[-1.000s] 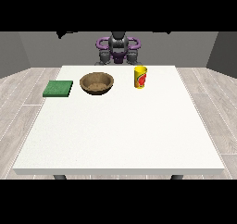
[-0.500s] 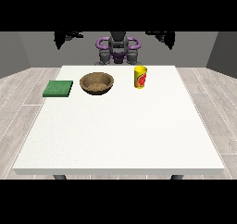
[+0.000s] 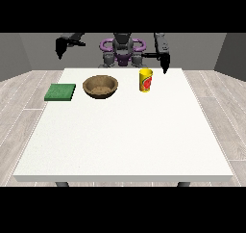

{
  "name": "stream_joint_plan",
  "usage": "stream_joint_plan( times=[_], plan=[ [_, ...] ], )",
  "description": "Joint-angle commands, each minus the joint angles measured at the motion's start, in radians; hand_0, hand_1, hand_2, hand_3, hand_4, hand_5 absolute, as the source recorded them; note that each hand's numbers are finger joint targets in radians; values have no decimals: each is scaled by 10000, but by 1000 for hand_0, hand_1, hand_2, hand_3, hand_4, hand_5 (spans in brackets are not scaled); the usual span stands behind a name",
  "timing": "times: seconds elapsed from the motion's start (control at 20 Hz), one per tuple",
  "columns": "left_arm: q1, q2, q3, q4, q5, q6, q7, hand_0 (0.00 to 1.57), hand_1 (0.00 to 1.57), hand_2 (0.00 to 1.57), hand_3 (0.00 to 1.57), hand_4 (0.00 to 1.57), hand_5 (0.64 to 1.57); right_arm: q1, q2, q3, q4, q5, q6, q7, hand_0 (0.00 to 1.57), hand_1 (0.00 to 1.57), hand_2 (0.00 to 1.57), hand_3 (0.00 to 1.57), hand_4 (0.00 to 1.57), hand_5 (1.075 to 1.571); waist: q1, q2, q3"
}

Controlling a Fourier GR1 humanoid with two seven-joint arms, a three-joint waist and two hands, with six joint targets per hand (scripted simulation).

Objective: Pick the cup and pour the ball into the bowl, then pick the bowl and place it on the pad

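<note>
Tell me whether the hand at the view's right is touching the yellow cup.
Apart. The front view shows the hand hanging above and right of the cup, with bare table between them.

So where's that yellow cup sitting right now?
In the front view the yellow cup stands upright on the table's far part, right of centre, just right of the brown bowl.

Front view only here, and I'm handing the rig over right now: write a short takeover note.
Hand at the view's right: above the table's far edge, near the yellow cup, holding nothing.
Hand at the view's left: raised beyond the far left corner, holding nothing.
Brown bowl sits between the green pad and the cup, all apart on the table.
Done: nothing.
Left: grasp cup, pour, move bowl onto pad.
</note>
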Motion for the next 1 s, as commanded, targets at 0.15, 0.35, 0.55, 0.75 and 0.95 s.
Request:
stream_joint_plan(
  times=[0.15, 0.35, 0.55, 0.75, 0.95],
  plan=[
    [-998, -254, 233, 2601, -384, 652, -2343, 0, 0, 0, 0, 0, 1530, -291, -140, -272, 799, -11, 457, -1131, 0, 0, 0, 0, 0, 1570, -310, 843, 1],
    [-1837, 58, 609, 3645, -213, 652, -2621, 0, 0, 0, 0, 0, 1517, -381, -523, -621, 1654, -126, 1110, -2024, 0, 0, 0, 0, 0, 1570, -389, 1136, 4],
    [-2218, -153, 429, 5273, -491, 785, -3621, 0, 0, 0, 0, 0, 1520, -879, -478, -498, 1793, -95, 744, -1088, 0, 0, 0, 0, 0, 1571, -189, 736, 1],
    [-2731, 149, 929, 6446, -300, 1049, -4183, 0, 0, 0, 0, 0, 1521, -488, -415, -409, 1894, 31, 1039, -1586, 0, 0, 0, 0, 0, 1571, -375, 719, 1],
    [-3441, 148, 1286, 7430, -200, 1338, -5059, 0, 0, 0, 0, 0, 1526, -690, -173, 4, 1161, 289, 782, -1490, 0, 0, 0, 0, 0, 1571, -843, 1472, -5]
  ],
)
